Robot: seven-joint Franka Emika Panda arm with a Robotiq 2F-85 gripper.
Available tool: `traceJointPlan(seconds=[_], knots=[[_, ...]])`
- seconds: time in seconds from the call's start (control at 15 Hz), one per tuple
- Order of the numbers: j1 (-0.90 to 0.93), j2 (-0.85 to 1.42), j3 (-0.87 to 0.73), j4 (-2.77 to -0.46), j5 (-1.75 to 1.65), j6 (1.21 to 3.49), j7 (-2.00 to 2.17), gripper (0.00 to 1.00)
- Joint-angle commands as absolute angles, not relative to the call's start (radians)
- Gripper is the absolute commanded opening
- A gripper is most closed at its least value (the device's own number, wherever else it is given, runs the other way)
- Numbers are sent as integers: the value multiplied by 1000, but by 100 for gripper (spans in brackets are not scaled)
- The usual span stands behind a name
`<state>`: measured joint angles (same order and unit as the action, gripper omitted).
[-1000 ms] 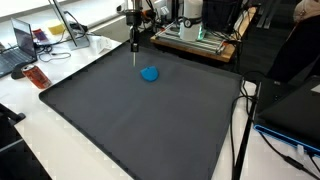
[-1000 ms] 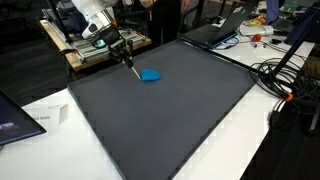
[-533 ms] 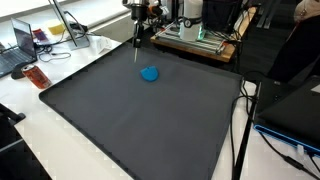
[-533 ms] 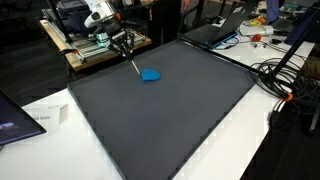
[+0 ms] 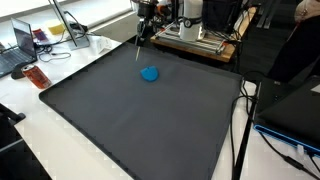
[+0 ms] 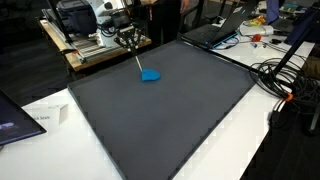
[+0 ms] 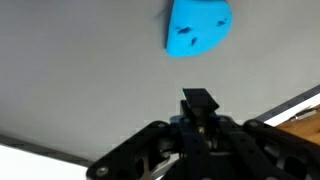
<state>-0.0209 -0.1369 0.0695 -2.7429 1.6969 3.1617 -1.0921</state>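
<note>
The gripper [image 6: 129,42], clamped, I think, on a thin stick [image 6: 135,58], hangs over the mat's [image 6: 160,130] far side, its tip just beside the blue lump [image 6: 150,75]; touching that lump calls for a short, careful drop.

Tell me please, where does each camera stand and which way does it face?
An exterior view: off the dark mat, looking across it at the blue piece; shows the pincer holding a thin rod.
An exterior view: off the mat, looking down across it; shows the pincer and rod.
Wrist view: behind the pincer, facing the mat.
All share the blue piece.
</note>
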Motion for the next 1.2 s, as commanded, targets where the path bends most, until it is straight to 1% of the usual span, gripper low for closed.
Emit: traceJointPlan(seconds=[0.0,0.27,0.73,0.8,1.13], knots=[[40,-133,136,-2743,1779,3286,-1111,3],[95,-130,189,-2744,1827,3399,-1104,3],[173,-49,234,-2713,1936,3532,-1114,3],[155,-78,222,-2742,1885,3485,-1091,12],[168,-56,232,-2732,1902,3507,-1091,12]])
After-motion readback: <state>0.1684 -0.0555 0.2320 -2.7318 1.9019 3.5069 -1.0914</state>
